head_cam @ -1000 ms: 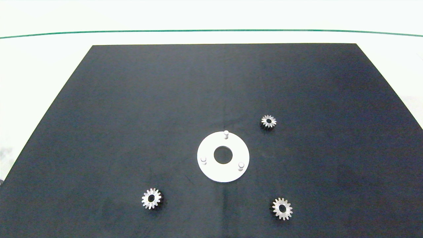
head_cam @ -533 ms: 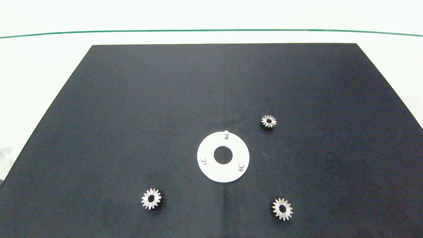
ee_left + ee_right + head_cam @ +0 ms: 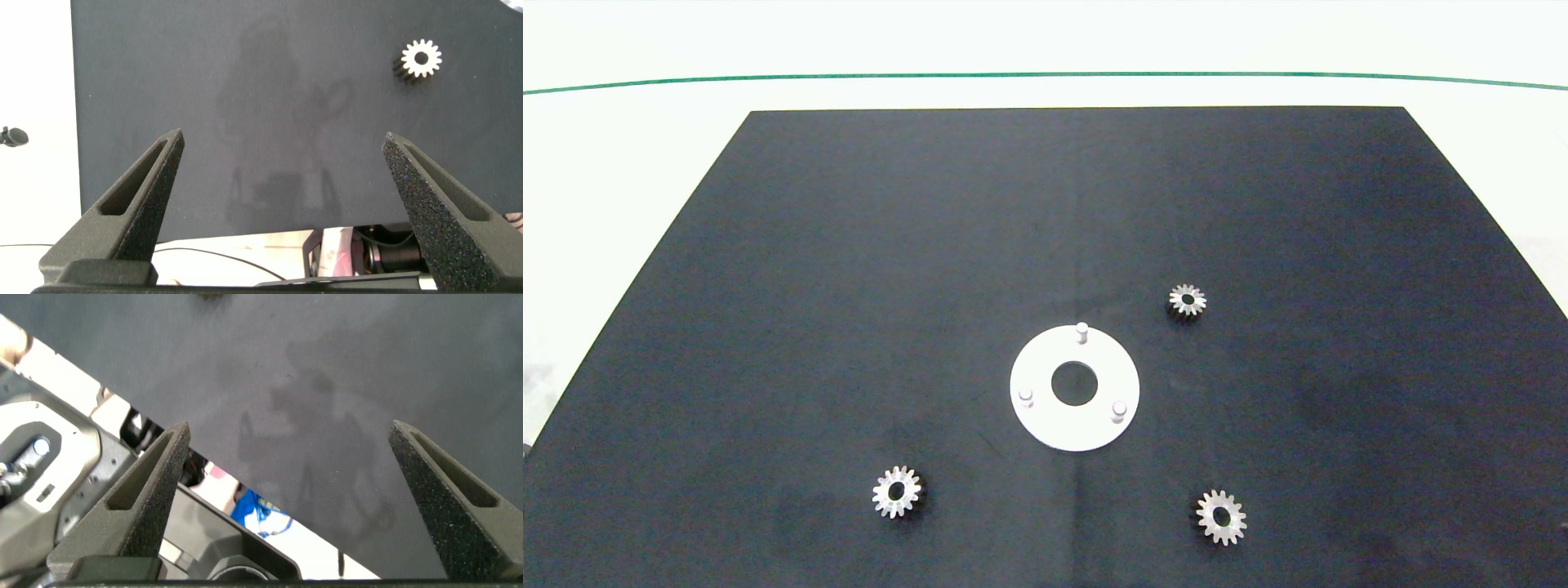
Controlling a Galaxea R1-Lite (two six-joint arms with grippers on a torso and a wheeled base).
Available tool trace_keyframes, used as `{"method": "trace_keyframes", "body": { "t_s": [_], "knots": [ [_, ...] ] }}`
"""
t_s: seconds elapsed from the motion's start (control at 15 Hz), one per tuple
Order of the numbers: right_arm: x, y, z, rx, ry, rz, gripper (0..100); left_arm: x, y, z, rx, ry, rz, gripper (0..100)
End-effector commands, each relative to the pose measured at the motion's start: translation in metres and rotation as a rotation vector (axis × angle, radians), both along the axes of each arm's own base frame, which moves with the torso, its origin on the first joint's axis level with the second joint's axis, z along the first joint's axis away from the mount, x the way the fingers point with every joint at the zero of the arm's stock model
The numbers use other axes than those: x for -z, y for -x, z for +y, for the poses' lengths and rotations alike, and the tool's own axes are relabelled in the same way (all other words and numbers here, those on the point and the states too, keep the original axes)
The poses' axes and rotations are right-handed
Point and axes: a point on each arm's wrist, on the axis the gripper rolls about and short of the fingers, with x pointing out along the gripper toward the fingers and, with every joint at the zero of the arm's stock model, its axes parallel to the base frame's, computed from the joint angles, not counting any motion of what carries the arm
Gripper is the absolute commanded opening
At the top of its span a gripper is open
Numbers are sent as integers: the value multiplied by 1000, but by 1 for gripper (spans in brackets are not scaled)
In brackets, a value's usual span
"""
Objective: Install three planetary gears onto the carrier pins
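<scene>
A flat white disc [image 3: 1045, 425] with a large centre hole lies on the black mat, and three short white carrier pins [image 3: 1082, 331] [image 3: 1026, 398] [image 3: 1119, 409] stand on it, all bare. Three silver planetary gears lie flat on the mat around it: one at the near left [image 3: 897, 492], one at the near right [image 3: 1220, 516], one at the far right [image 3: 1187, 300]. Neither arm shows in the head view. My left gripper [image 3: 283, 140] hangs open over the mat's near left part, with a gear [image 3: 421, 58] ahead of it. My right gripper [image 3: 291, 429] is open above the mat's near edge, holding nothing.
The black mat [image 3: 849, 245] covers most of the white table [image 3: 621, 163]. A green line [image 3: 1045, 75] crosses the table's far side. Robot base parts [image 3: 41, 449] show past the mat's near edge in the right wrist view.
</scene>
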Motion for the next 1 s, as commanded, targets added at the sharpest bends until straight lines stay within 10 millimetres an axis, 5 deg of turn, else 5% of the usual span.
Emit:
{"method": "trace_keyframes", "body": {
  "t_s": [0.07, 1.0],
  "knots": [
    [4, -11, 10, -44, 52, 41, 100, 0, -1, 0, -2, -1, 7, 100],
    [22, -51, 58, -164, 146, 87, 100, -1, -3, 0, -1, 1, 1, 100]
  ]
}}
